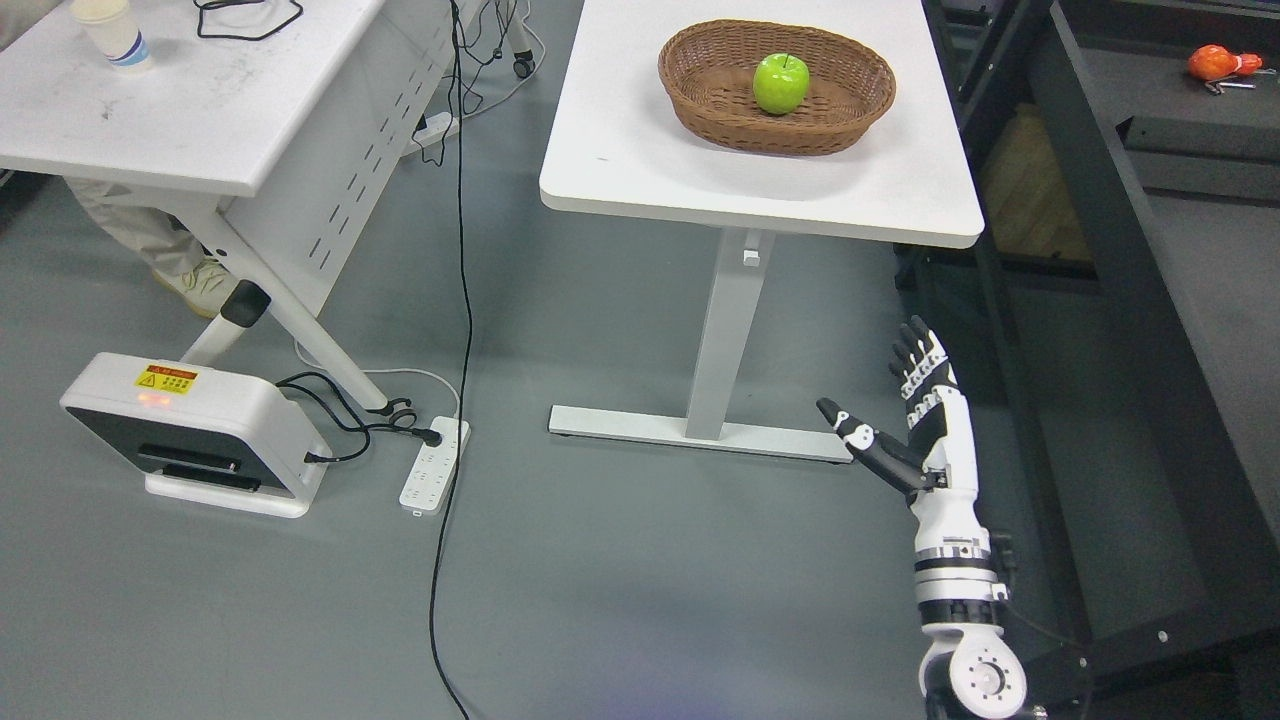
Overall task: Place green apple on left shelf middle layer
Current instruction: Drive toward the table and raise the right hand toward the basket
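Nearest, at the lower right, the robot's white and black right arm rises from the bottom edge, and its right hand [915, 415] hangs over the grey floor with the fingers [918, 360] straight and spread, the thumb splayed out to the left; it holds nothing. It is well short of the table and below the level of its top. The left arm does not show.

On the floor to the near left sits a white box-shaped device with a dark front panel [190, 432], bearing a yellow and red warning sticker. Just to its right lies a white power strip [434, 465], with black cables plugged in and one long black cable [462, 300] running from the far side of the room down to the near edge.

Farther back in the middle stands a white rectangular table on a white T-shaped leg [640, 130]. On its far part rests an oval brown wicker basket [700, 90], and the round green apple [781, 82] sits upright inside it, near the middle, stem up.

To the right, a dark metal shelf frame [1110, 280] runs from near to far; on a far level of it lies a small orange object [1218, 63], too small to identify.

At the far left is a second white table [200, 110] with a paper cup [113, 32] on it, and beneath it a person's trouser leg and pale shoe [205, 285] show.
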Tool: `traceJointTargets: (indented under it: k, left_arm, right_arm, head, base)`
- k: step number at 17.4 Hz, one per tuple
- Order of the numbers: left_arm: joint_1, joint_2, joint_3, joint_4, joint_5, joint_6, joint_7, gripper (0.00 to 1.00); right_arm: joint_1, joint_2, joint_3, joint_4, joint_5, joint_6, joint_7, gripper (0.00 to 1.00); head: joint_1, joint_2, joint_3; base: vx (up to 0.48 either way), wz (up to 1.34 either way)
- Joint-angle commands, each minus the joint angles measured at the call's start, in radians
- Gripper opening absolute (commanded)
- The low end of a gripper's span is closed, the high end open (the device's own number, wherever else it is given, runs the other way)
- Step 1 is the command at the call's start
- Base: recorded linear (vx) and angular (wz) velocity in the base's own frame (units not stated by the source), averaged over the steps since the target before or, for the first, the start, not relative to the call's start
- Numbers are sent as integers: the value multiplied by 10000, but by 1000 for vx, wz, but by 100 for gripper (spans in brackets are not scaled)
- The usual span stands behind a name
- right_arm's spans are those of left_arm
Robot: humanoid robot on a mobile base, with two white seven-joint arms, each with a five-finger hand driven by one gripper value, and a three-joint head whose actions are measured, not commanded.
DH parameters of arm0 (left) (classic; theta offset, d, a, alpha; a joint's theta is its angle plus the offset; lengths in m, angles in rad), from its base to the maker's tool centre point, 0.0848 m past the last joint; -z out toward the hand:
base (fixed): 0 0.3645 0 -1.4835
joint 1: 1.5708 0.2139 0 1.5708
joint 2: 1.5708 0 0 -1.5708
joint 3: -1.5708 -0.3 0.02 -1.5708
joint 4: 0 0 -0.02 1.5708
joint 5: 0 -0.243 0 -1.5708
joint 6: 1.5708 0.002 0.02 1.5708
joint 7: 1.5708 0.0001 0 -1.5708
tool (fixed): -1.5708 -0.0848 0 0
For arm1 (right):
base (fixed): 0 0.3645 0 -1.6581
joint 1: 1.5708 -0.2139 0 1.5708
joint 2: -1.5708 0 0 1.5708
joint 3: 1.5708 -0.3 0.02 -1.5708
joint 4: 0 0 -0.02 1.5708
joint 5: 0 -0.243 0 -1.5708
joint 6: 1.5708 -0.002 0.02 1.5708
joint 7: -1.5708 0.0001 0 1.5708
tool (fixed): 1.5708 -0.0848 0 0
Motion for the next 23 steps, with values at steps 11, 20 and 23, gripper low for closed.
traceJointTargets:
  k: [11, 20, 23]
  left_arm:
    - [-215, 175, 0, 0, 12, -4, -6, 100]
    - [-215, 175, 0, 0, -3, -4, -6, 100]
    - [-215, 175, 0, 0, 12, -4, -6, 100]
  right_arm:
    - [-137, -175, 143, -32, 59, -164, 83, 100]
    - [-905, -1504, -10, -232, 8682, -57, -914, 99]
    - [-889, -1412, -11, -232, 8560, -331, -1006, 100]
  head:
    - [0, 0, 0]
    - [0, 0, 0]
    - [0, 0, 0]
  base:
    - [0, 0]
    - [4, -3]
    - [76, -25]
